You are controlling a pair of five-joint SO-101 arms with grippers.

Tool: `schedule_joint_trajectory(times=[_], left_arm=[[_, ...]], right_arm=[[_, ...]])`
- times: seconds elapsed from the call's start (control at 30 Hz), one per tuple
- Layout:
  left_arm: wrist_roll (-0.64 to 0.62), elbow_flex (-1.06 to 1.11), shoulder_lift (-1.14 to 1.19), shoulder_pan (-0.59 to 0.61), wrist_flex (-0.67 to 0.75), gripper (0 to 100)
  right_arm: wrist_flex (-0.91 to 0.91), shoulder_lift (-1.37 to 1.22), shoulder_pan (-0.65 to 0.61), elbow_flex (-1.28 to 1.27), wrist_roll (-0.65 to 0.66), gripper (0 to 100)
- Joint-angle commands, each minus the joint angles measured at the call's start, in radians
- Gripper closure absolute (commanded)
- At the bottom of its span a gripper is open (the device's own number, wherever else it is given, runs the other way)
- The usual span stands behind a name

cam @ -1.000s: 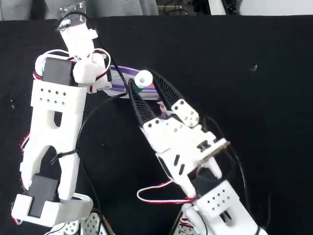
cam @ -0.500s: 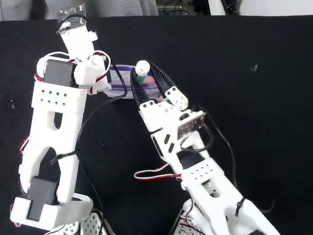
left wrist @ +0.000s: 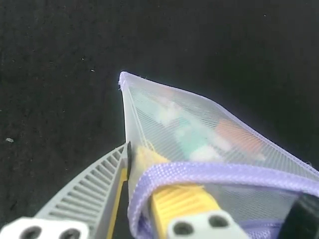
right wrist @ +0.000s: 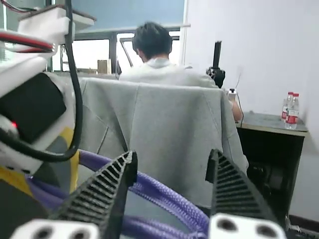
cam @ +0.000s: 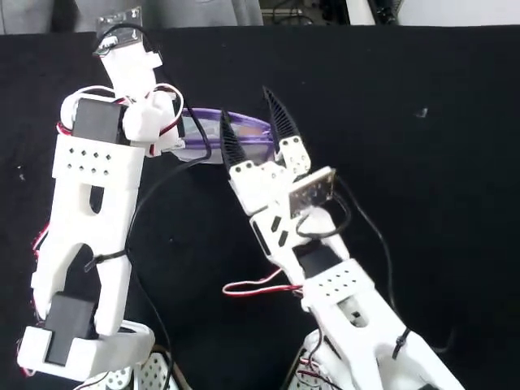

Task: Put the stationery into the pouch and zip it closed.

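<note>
At the black table (cam: 439, 179), the left gripper (left wrist: 128, 159) clamps one end of the mesh pouch (left wrist: 199, 134), its wrist (cam: 150, 114) hiding that end from above, while the right gripper (cam: 245, 106) gapes empty over the purple rim.

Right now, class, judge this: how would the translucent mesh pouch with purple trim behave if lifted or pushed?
Probably floppy: the translucent mesh pouch looks like thin fabric, curving where the left gripper pinches its purple edge. Likely light: only a few small coloured items show through. A push would probably crumple it, not slide it.
</note>
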State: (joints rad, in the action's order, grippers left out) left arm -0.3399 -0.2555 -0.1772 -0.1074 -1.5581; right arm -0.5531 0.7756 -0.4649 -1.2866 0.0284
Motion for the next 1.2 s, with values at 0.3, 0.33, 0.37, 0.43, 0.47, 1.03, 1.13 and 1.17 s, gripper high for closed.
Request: schedule_joint_trajectory(times=[0.3, 0.33, 0.37, 0.43, 0.47, 1.03, 1.13, 1.17], left_arm=[[-0.009, -0.001, -0.003, 0.122, 0.014, 97], [-0.009, -0.001, -0.003, 0.127, 0.014, 97], [-0.009, -0.001, -0.003, 0.127, 0.014, 97], [-0.009, -0.001, -0.003, 0.127, 0.014, 97], [-0.009, -0.001, -0.003, 0.124, 0.014, 97], [-0.008, 0.030, -0.009, 0.119, 0.021, 97], [-0.008, 0.031, -0.009, 0.119, 0.020, 97], [-0.008, 0.031, -0.008, 0.119, 0.020, 97]], right_arm=[[0.542, 0.372, 0.178, 0.157, 0.003, 78.3], [0.628, 0.429, 0.201, 0.173, 0.003, 78.3], [0.712, 0.489, 0.227, 0.186, 0.003, 78.3], [0.870, 0.601, 0.272, 0.199, 0.003, 78.3], [0.939, 0.651, 0.287, 0.196, 0.009, 78.3], [0.799, 0.857, 0.055, -0.343, 0.107, 78.4], [0.663, 0.846, 0.006, -0.410, 0.107, 79.0], [0.649, 0.845, -0.002, -0.409, 0.094, 80.5]])
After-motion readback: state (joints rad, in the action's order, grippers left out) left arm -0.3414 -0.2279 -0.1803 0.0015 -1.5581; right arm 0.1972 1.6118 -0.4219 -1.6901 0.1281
